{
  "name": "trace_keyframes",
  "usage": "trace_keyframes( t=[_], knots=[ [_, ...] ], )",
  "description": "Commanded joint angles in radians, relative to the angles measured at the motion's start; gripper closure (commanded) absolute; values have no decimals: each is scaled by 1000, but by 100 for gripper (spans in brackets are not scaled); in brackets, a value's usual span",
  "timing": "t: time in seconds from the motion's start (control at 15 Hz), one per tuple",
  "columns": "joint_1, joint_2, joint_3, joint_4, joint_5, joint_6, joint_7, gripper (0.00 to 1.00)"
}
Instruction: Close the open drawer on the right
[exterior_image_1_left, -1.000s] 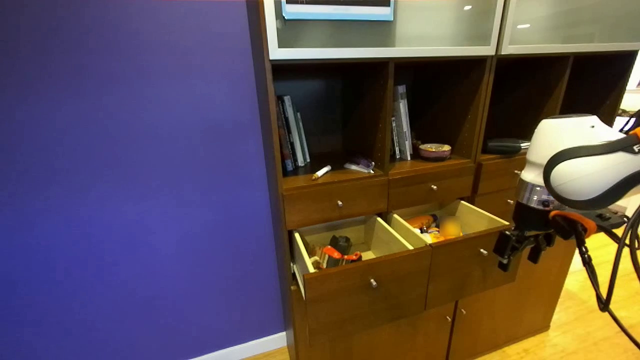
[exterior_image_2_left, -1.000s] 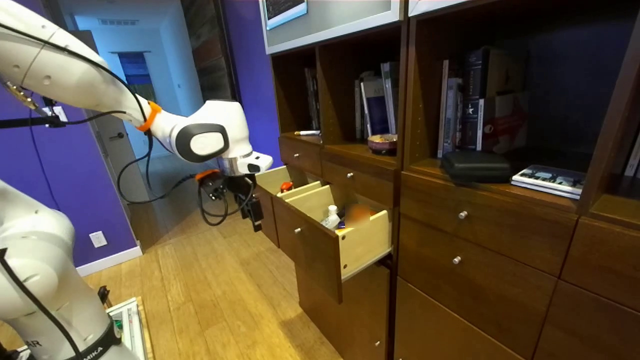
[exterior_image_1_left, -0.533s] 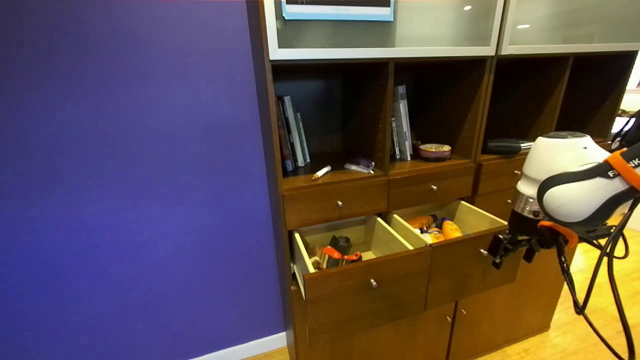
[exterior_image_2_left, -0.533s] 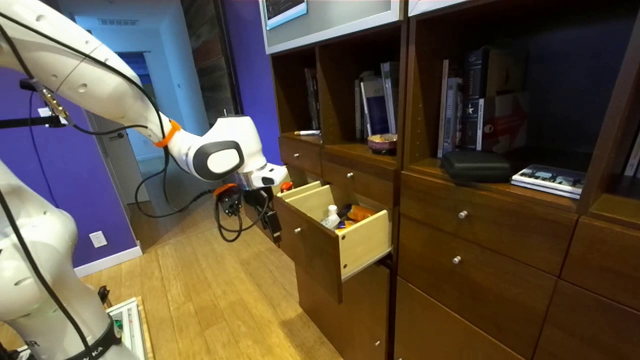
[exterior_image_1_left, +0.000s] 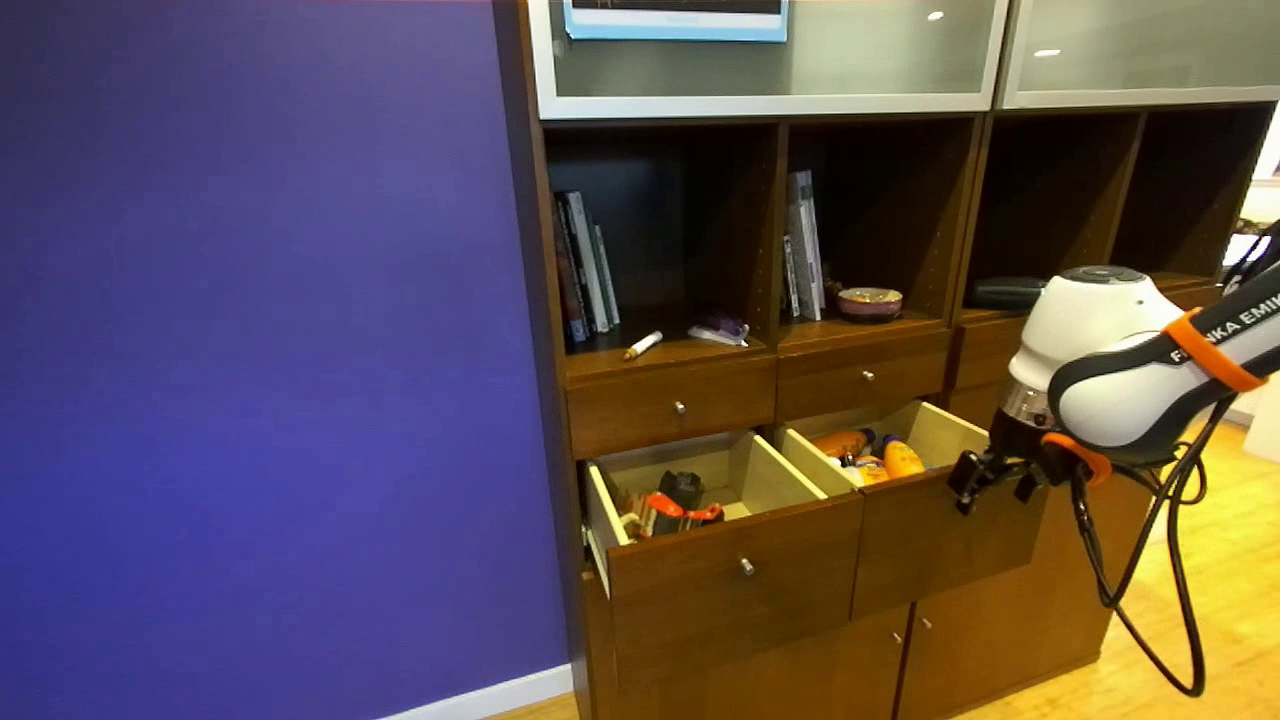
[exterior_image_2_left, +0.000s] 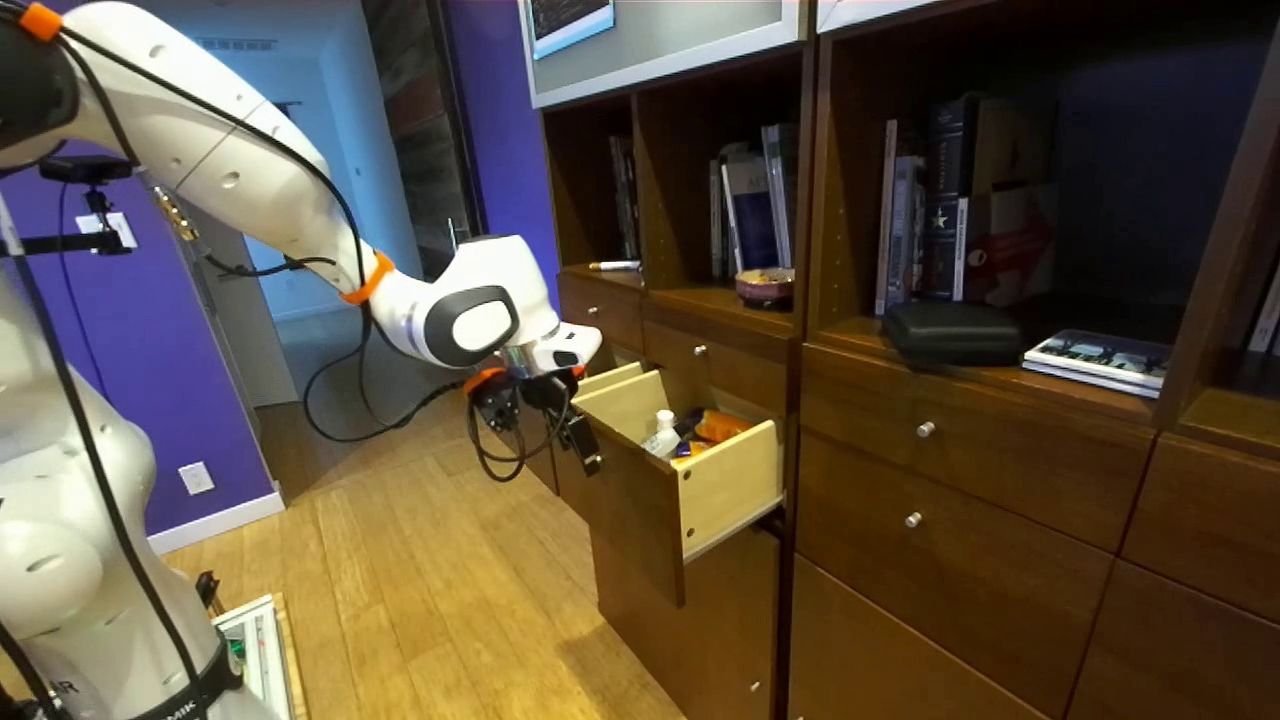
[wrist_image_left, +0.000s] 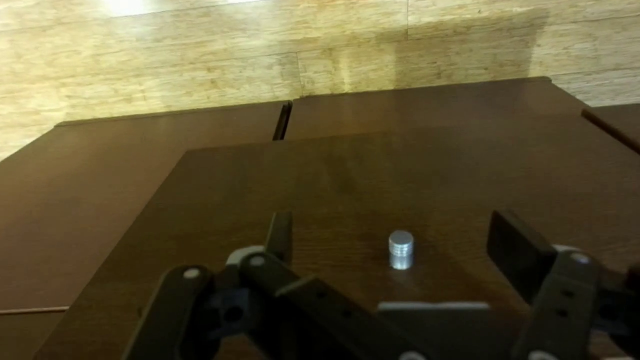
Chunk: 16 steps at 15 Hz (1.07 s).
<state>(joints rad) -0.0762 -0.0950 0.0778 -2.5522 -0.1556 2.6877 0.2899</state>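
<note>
Drawer (exterior_image_2_left: 640, 515) to shut is the right one of the pair, pulled well out, w/ orange bottles (exterior_image_1_left: 903, 458) inside; left drawer (exterior_image_1_left: 700, 590) is out too, so leave that alone. Gripper (exterior_image_1_left: 995, 490) is up by the front (exterior_image_1_left: 930, 560), its fingers (wrist_image_left: 520, 255) spread wide; knob (wrist_image_left: 401, 250) shows in the gap btwn them in wrist view, not gripped. Can't tell if tips touch. Prob. the start of the push. No need to grab: press fingertips on the front, left & right of the knob, then go straight in twd the far side, slow & steady. Stay below top edge, else tips may ride over. Keep near mid-width b/c off-centre could make it bind; ease off ASAP once flush w/ cabinet (exterior_image_1_left: 980, 640).
</note>
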Motion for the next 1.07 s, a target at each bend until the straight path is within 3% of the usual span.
trace_keyframes(
  t=[0.0, 0.53, 1.0],
  knots=[
    [4, 78, -24, 51, -68, 90, 16, 0],
    [11, 198, -39, 139, -100, 235, 19, 0],
    [10, 206, -33, 151, -63, 217, -4, 0]
  ],
)
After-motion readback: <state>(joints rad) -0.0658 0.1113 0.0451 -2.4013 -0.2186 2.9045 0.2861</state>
